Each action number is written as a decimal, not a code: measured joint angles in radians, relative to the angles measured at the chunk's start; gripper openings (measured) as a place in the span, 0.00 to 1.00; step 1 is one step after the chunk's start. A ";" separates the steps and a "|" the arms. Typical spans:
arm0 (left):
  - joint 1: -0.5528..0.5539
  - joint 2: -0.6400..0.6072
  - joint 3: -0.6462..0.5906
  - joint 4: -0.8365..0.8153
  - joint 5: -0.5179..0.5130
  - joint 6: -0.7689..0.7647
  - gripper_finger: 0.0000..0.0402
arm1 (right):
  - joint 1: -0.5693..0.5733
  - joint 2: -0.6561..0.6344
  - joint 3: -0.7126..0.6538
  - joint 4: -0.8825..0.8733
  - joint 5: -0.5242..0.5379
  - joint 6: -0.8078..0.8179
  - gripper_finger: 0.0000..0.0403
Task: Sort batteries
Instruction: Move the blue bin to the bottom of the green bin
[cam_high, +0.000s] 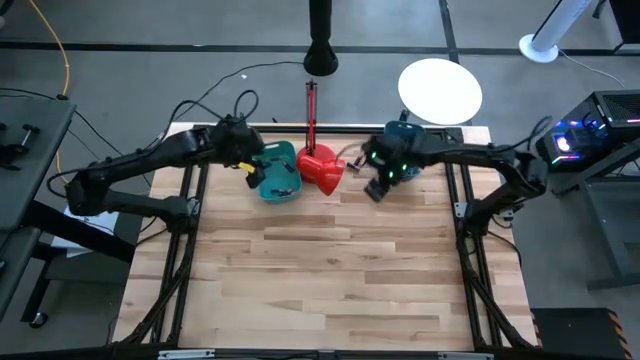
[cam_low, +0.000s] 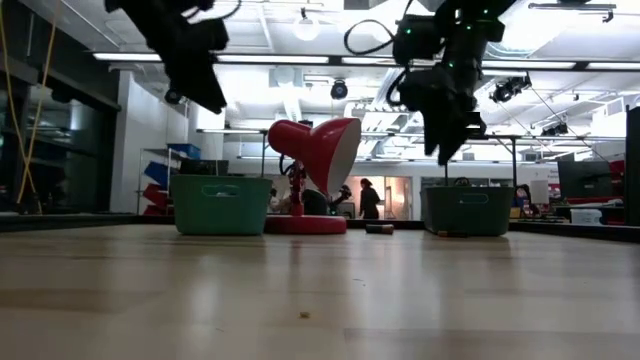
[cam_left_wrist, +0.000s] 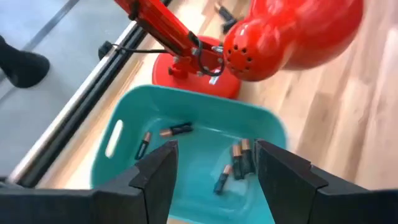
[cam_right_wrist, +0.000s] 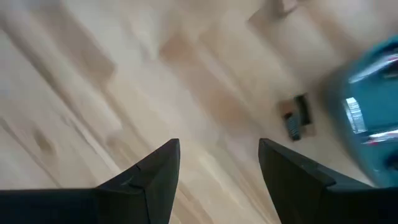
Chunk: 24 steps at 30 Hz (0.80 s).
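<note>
left pincer hangs above the left teal bin at the far side of the worktop, fingers spread apart, nothing between them. the left wrist view looks down into that bin: several batteries lie on its floor, one pair side by side near the middle, one lying across near the far wall, one close to the wall with the handle slot, one more tilted beside the pair. red lamp stands just beside the bin, between the two bins, its base touching or almost touching the bin's far rim, can't tell which. lamp head leans over the wood next to the bin

right pincer is up in the air over bare wood next to the right teal bin, fingers spread, holding nothing. right wrist view shows two small batteries lying on the wood close to each other, just beside the bin's edge, outside it. low view shows a small dark battery on the worktop between lamp base and right bin, both pincers well above the surface, left bin on the other side of the lamp

a person stands far back in the room; a shoe shows on the floor beyond the worktop edge
</note>
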 joint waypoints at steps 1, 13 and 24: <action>-0.003 -0.019 -0.007 0.001 0.000 -0.028 0.50 | 0.025 0.010 -0.012 0.000 0.002 -0.021 0.53; -0.005 -0.135 -0.037 0.039 -0.004 -0.192 0.50 | 0.039 -0.112 -0.036 -0.045 0.352 0.065 0.53; -0.005 -0.129 -0.037 0.057 -0.004 -0.200 0.50 | -0.074 -0.069 -0.031 -0.122 0.343 -0.155 0.53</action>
